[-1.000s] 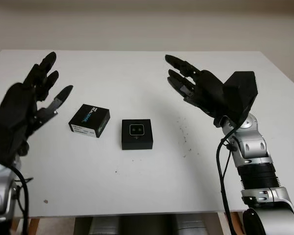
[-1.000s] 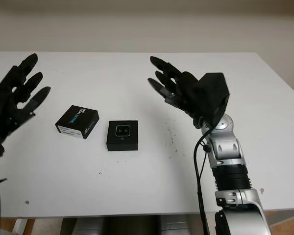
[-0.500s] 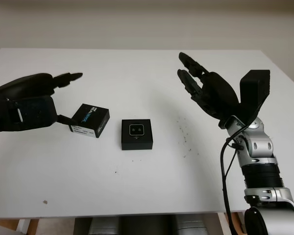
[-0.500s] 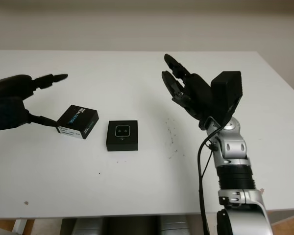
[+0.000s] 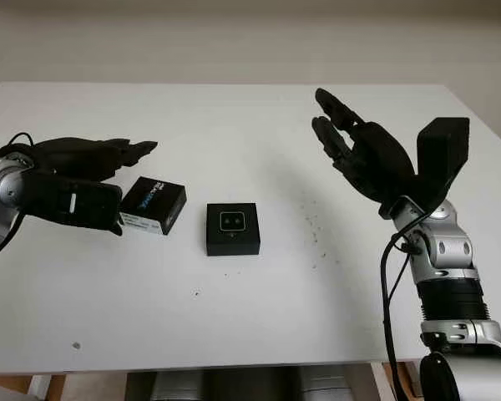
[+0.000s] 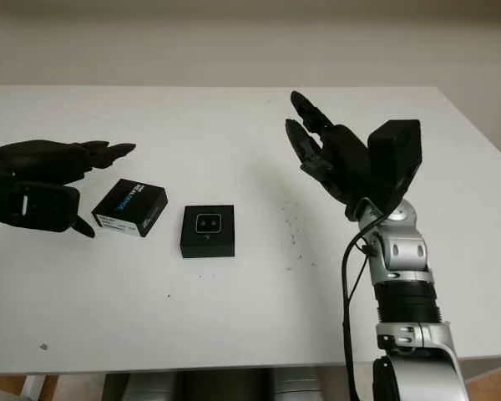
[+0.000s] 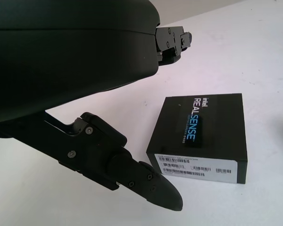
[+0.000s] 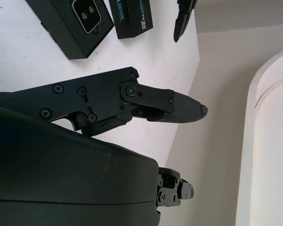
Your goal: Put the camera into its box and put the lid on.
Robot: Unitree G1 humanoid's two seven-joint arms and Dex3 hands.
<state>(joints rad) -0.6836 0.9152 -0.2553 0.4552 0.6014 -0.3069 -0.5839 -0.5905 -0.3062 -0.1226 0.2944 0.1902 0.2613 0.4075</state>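
Camera (image 5: 233, 221) sits in its open box (image 5: 233, 243) mid-table with the lid (image 5: 153, 205) just left, and left hand (image 5: 75, 180), fingers uncurled around nothing, looks lined up to grab the lid while right hand (image 5: 359, 154) hovers open, far right.

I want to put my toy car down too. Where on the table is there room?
The table is bare behind the RealSense lid and the open box with the camera, and along the near edge. It is crowded on the left: the left robot hand, open, hovers by the lid. The right robot hand, open, is raised right of the box.
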